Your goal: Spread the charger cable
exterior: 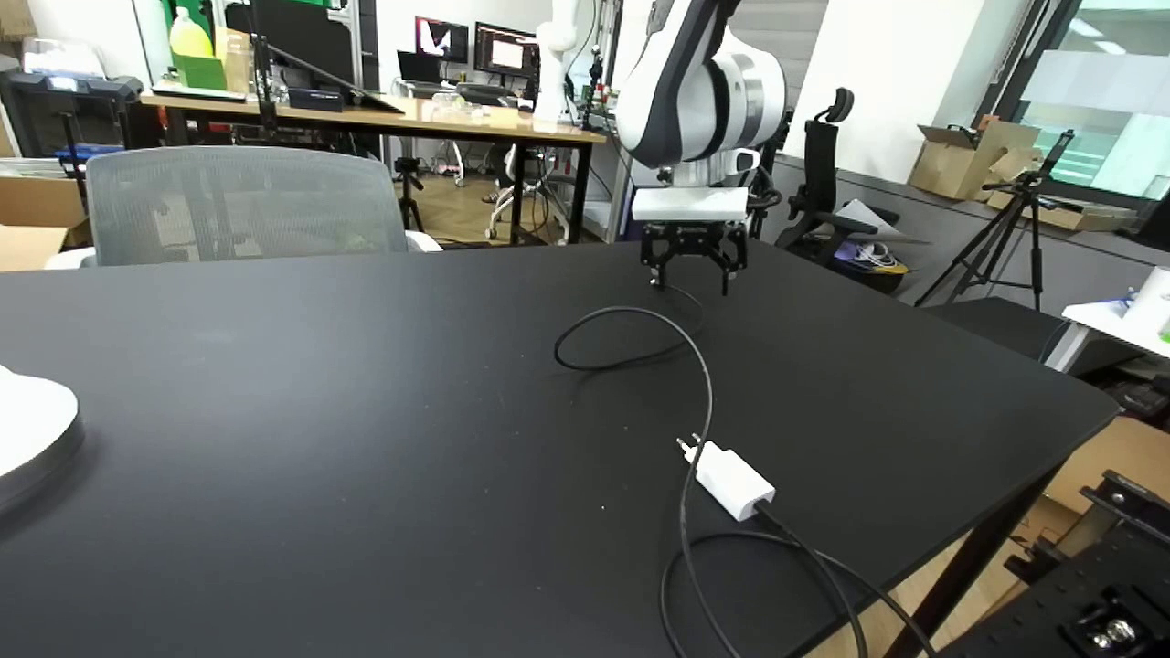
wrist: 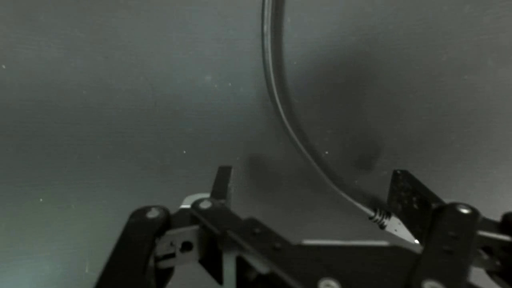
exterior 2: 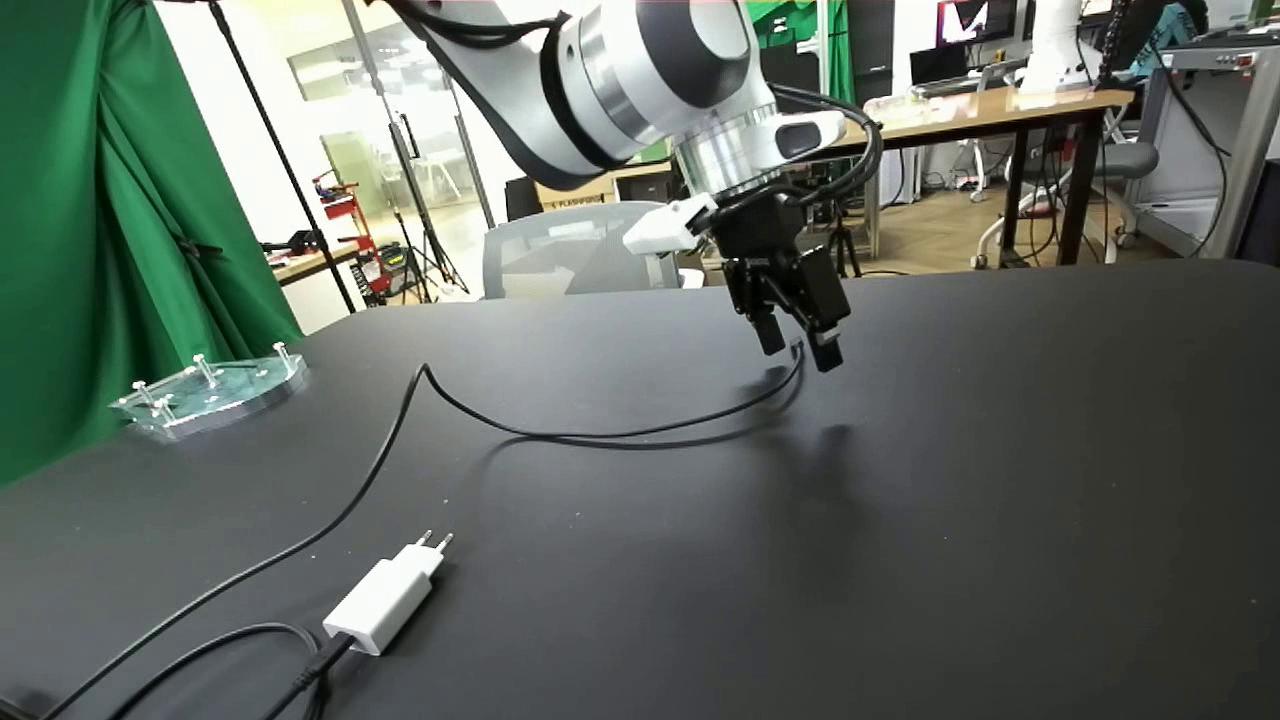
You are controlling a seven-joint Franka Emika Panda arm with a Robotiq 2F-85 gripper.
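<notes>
The smooth, thin black cable (wrist: 267,40) runs in loose curves over the lightly speckled table (exterior: 320,439), a boxy, two-pronged white plug (exterior: 734,482) on one length and a ribbed end (wrist: 382,220) near the gripper (exterior: 692,281), whose black jaws stand wide apart.

In an exterior view, the frame cuts off the charger cable (exterior: 710,397) at five o'clock and a white-topped object (exterior: 35,422) at nine; a monitor (exterior: 505,52) near twelve is too small to read. In the wrist view, whether the connector (wrist: 395,228) at four touches the gripper (wrist: 312,180) is unclear.
</notes>
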